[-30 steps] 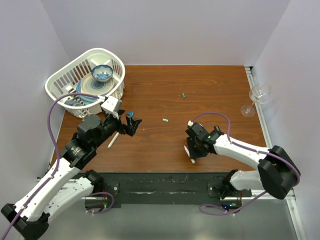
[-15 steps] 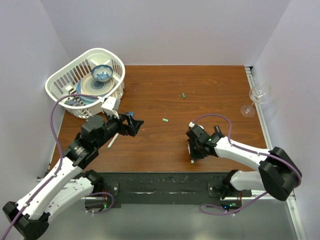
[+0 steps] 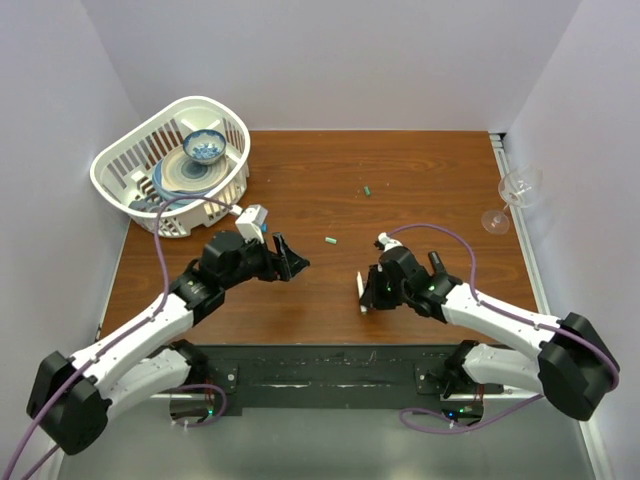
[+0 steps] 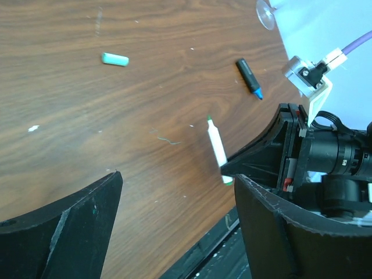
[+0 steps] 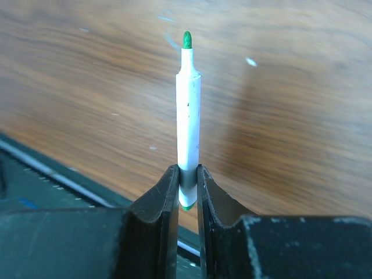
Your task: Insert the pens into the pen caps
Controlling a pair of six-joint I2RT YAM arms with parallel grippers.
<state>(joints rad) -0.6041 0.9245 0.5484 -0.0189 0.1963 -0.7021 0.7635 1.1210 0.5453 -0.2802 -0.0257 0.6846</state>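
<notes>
Where the desk (image 3: 420,170) nears its front edge, right of centre, the right gripper (image 5: 187,174) has its fingers pressed onto the butt of a white pen (image 5: 189,110), whose green nib points away from the wrist. A second ago that pen sat nearer the edge and farther right. Left of centre, slightly farther in, the left gripper (image 3: 290,260) is spread with nothing between its fingers. Its arm has swung in from the left edge since then. The second pen seen beside it earlier no longer shows, though the blue cap does, and I cannot tell whether the arm covers the pen.

Mid-desk lies a green cap (image 3: 330,240), apart from both grippers. Farther back is a darker cap (image 3: 368,189), too small from above to name its colour. At the far left corner a white slotted basket (image 3: 238,165) holds a blue-patterned bowl (image 3: 205,147) and, beside it, a plate (image 3: 180,178). Something dark below the plate is hard to make out. By the right edge a clear wine glass (image 3: 518,188) is faint against the pale wall.
</notes>
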